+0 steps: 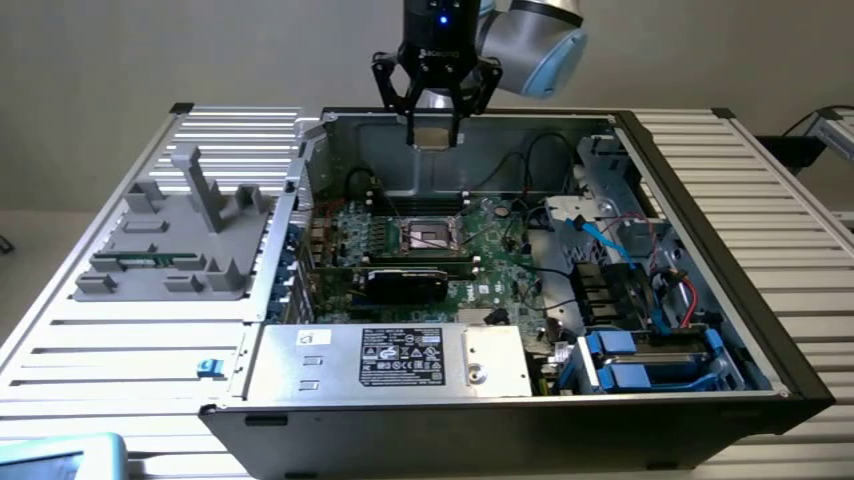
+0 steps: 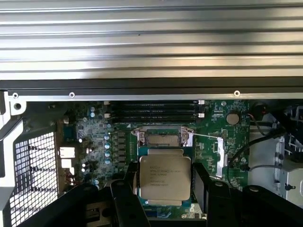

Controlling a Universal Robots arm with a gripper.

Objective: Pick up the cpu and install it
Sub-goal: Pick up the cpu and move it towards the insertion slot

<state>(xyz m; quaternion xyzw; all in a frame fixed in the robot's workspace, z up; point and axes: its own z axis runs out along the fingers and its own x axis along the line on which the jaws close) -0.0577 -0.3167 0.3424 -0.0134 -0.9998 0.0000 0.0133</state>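
The end effector (image 1: 434, 138) is gripping the cpu (image 2: 164, 178) by its edges, hovering at the exterior view's upper centre above the socket (image 1: 434, 236), and is probably needing a level, squarely aligned, gentle lowering.

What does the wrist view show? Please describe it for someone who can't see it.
The fingers hold the cpu, a shiny square chip, over a green motherboard. The socket sits close by it, near dark memory slots.

Silver square cpu (image 2: 164, 178) aloft between fingers (image 2: 124, 201)
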